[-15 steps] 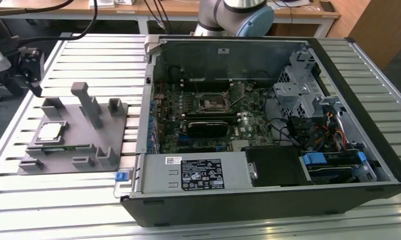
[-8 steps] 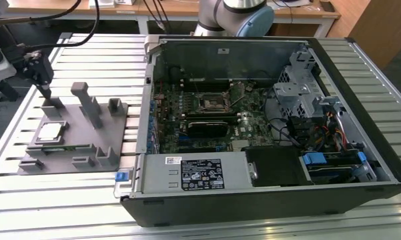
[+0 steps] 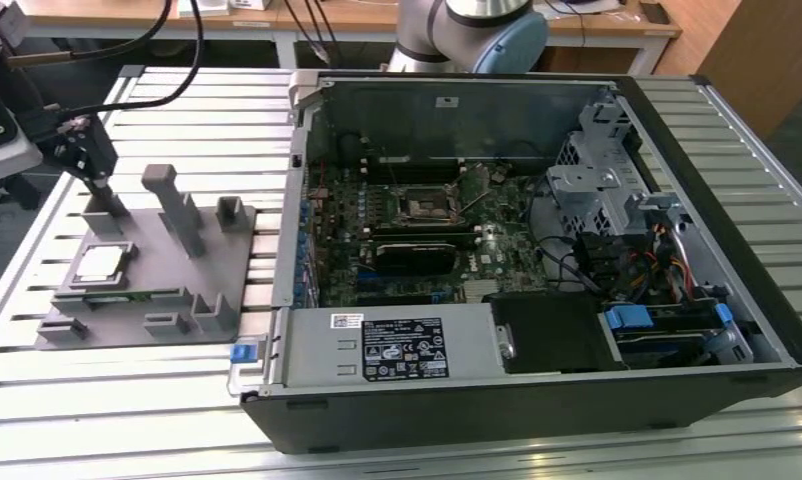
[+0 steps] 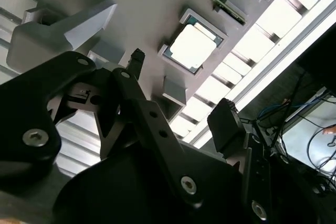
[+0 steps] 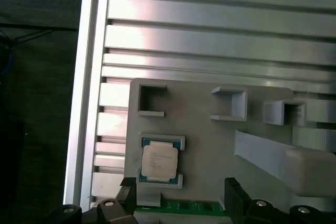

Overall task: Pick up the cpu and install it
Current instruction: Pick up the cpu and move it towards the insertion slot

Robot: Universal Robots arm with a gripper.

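A single robot arm's gripper (image 3: 94,180) hung over the grey plastic tray (image 3: 141,330) at the exterior view's left, its two black fingers (image 5: 128,191) spread apart and pinching nothing. The gap between them looked wider than the chip, probably so that they could straddle it. The one cpu (image 3: 98,263) lay flat, metal top up, in a shallow framed recess of the tray. It showed in both wrist views (image 5: 160,161) (image 4: 193,45), close to the fingertips but untouched by them. The raised corners hugging its green rim appeared meant to keep it square and in a known spot for pick-up. One green circuit-board strip (image 5: 178,206) sat on edge in a slot just beside that recess. Three upright posts (image 3: 174,205) could be counted along the tray's far side in the exterior view, with a few lower blocks nearer the camera whose number was hard to fix. Well apart, at the exterior view's right, one computer case (image 3: 535,400) lay on its side with the panel off and the motherboard (image 3: 415,250) facing up. That was seemingly so that its single black socket frame (image 3: 428,207) could be reached from above. Tray and case both rested on the slatted metal table (image 3: 148,100), and the pick-up had not yet been made.
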